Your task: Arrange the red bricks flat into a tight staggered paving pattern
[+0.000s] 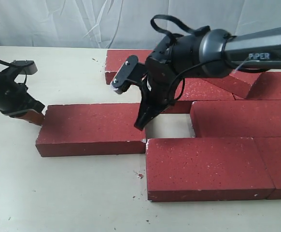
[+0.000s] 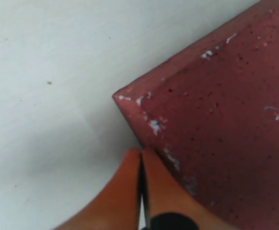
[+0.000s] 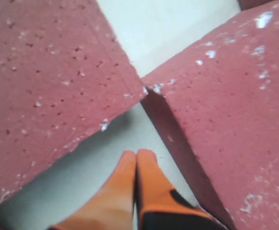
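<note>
red bricks [image 1: 203, 164] grainy, white-specked, edges chipped whitish, left gripper [image 2: 140, 155] pressed together against a corner of the leftmost brick [image 1: 90, 128], right gripper [image 3: 137, 157] pressed together just beside that brick's other end

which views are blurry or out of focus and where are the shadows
Exterior view: even soft light, fairly sharp, no glare. Left wrist view: the left end effector is blurred up close, the brick sharper, a dim shadow on the table. Right wrist view: soft all over, the right end effector blurred, shadow in the gap between two bricks.
</note>
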